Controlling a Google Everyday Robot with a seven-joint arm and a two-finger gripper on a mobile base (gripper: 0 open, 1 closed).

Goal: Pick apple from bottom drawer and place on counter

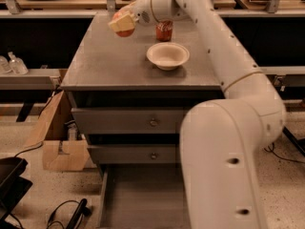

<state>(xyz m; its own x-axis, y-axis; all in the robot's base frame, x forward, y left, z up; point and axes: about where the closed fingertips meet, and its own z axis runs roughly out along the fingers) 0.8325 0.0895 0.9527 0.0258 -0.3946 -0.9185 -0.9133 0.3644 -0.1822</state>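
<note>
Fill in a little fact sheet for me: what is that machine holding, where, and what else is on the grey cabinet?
gripper: over the back left of the counter, shut on the apple
apple: red, in the gripper, well above the surface
counter: grey cabinet top
bowl: white, on the counter, right of centre
soda can: red, upright, just behind the bowl
bottom drawer: pulled open
upper drawers: two, both closed

The small round red apple (125,32) is clamped between the pale fingers (121,22) of the gripper (123,26) over the far-left part of the flat grey cabinet surface (105,63), below which the wide grey bottom drawer (143,199) stands pulled open.
</note>
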